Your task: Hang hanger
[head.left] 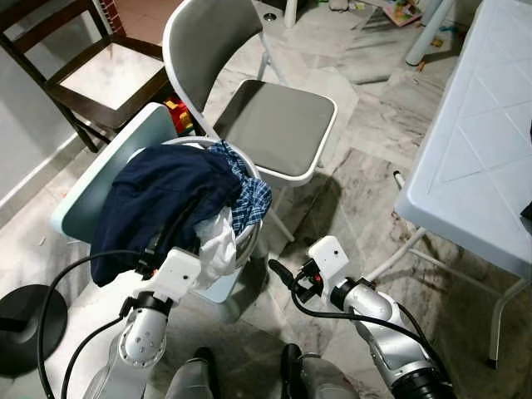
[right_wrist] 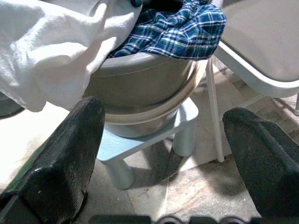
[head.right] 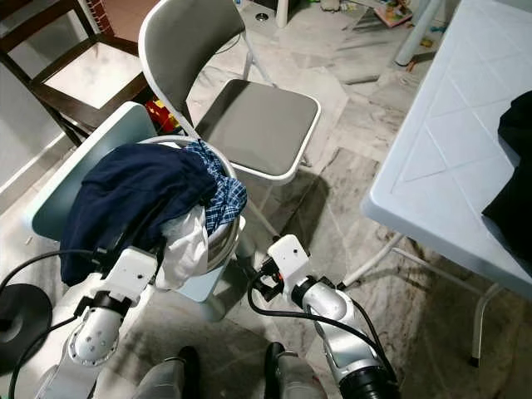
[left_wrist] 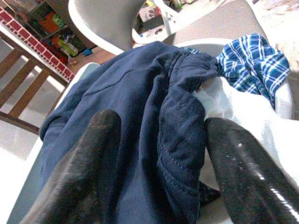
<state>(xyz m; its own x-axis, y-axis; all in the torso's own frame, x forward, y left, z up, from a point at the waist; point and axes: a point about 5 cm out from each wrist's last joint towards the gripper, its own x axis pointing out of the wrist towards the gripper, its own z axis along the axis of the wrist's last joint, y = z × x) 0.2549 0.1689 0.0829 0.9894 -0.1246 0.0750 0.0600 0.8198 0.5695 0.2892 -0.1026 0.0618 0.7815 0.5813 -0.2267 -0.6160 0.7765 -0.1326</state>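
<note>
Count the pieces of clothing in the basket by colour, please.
Navy blue garment: 1
Blue checked garment: 1
White garment: 1
Total: 3 visible in the basket; more may lie hidden underneath.

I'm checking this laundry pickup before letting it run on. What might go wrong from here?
1. The left gripper is open astride a fold of the navy garment; lifting it might drag the white cloth and plaid shirt out too.
2. The basin sits on a small stool; a hard pull may tip it.
3. The right gripper hangs open near the folding chair leg and might snag it.
</note>
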